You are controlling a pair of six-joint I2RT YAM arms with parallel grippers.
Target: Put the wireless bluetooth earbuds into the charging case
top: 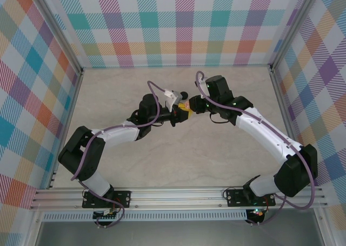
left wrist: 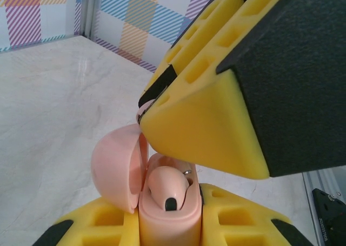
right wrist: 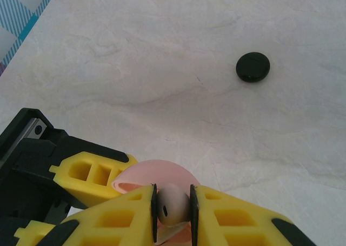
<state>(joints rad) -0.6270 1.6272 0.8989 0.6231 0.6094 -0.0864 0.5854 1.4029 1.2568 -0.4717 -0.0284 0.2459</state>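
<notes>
The pale pink charging case (left wrist: 170, 221) stands upright with my left gripper (left wrist: 170, 230) shut on its base. Its lid (left wrist: 116, 167) is swung open to the left. One pink earbud (left wrist: 166, 185) lies seated inside it. My right gripper (right wrist: 173, 205) is shut on a second pink earbud (right wrist: 173, 203), held just above the open lid (right wrist: 162, 173). A sliver of that held earbud (left wrist: 141, 112) peeks out at the right gripper's fingertips (left wrist: 205, 132), which hang over the case. In the top view both grippers (top: 175, 115) (top: 187, 108) meet at mid-table. The black earbuds are out of view.
A round black case (right wrist: 253, 67), shut, lies flat on the pale marbled tabletop (right wrist: 162, 57), apart from both grippers. Checked walls (top: 178, 24) on metal posts enclose the table on three sides.
</notes>
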